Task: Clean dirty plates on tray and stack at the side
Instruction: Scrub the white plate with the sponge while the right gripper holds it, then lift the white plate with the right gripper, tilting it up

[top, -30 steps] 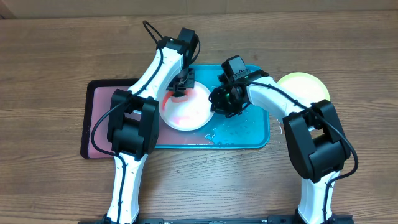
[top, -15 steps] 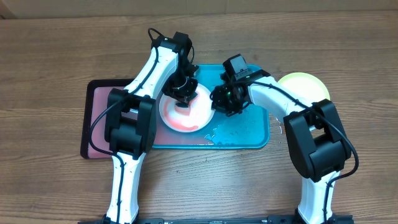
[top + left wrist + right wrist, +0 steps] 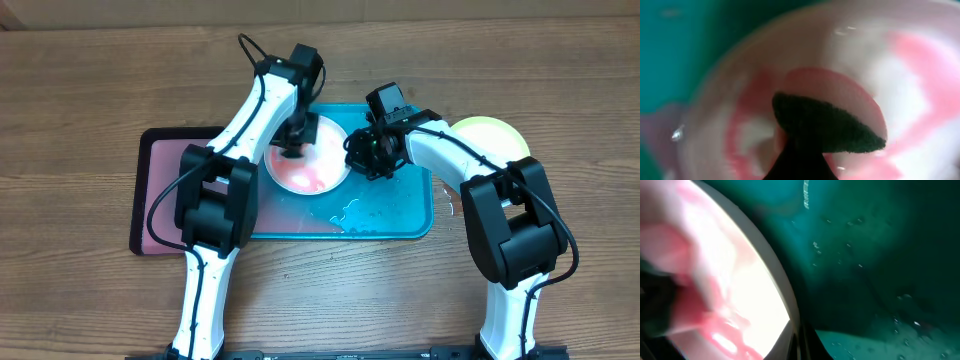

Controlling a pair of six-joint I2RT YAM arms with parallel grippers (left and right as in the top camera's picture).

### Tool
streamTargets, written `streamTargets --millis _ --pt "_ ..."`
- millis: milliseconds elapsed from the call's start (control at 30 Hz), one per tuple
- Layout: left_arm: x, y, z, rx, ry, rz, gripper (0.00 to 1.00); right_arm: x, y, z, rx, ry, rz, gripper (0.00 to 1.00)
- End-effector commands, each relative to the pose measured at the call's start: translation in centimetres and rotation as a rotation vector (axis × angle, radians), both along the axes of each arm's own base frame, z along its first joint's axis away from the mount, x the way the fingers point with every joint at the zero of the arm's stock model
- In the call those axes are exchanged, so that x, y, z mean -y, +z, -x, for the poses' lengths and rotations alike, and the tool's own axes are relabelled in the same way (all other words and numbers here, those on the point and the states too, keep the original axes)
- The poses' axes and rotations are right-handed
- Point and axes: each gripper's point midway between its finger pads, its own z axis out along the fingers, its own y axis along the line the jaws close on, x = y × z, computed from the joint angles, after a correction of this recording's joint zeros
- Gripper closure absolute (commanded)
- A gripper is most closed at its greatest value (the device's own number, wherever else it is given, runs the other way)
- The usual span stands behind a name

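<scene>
At frame centre the white plate [image 3: 305, 178] is lying on the tray [image 3: 400, 215]. The left gripper [image 3: 293, 150] is pinching a sponge [image 3: 825, 125] (pressed onto red smears); the right gripper [image 3: 358, 160] is clamping the plate's right rim.

White-shelled arms [image 3: 250, 115] with black joints, cables.

A large tray [image 3: 400, 215] is lying on the table [image 3: 80, 90], with a small tray [image 3: 160, 190] adjoining its left end. One plate [image 3: 310, 180] is sitting in the large tray's left half, with the left gripper [image 3: 297, 145] over it and the right gripper [image 3: 368, 155] at its right rim. A second plate [image 3: 495, 132] is lying on the table beyond the large tray's right end.
</scene>
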Motion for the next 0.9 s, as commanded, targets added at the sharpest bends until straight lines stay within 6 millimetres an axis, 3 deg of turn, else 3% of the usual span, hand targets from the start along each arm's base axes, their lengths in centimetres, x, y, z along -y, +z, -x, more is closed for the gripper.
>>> streamTargets --millis 0,100,233,433,600,867 --pt "-4.4 2.3 -2.6 0.114 0.154 -0.175 0.96 1.4 -0.1 -0.2 -0.006 -0.047 0.057 0.96" --pt "-4.8 3.7 -2.7 0.115 0.161 -0.182 0.96 1.5 0.6 -0.2 0.001 -0.029 0.067 0.96" --pt "-5.3 4.4 -2.5 0.106 0.165 -0.193 0.96 3.4 3.1 -0.5 0.046 -0.037 0.176 0.96" --pt "-5.6 4.4 -2.0 0.085 0.168 -0.197 0.96 7.1 9.1 -0.1 0.181 -0.044 0.398 0.96" --pt "-4.4 4.0 -1.7 0.060 0.167 -0.129 0.96 9.6 13.8 1.2 0.303 -0.041 0.583 0.96" --pt "-2.3 3.7 -1.3 0.023 0.165 -0.012 0.96 11.9 20.5 4.1 0.522 -0.106 0.951 0.96"
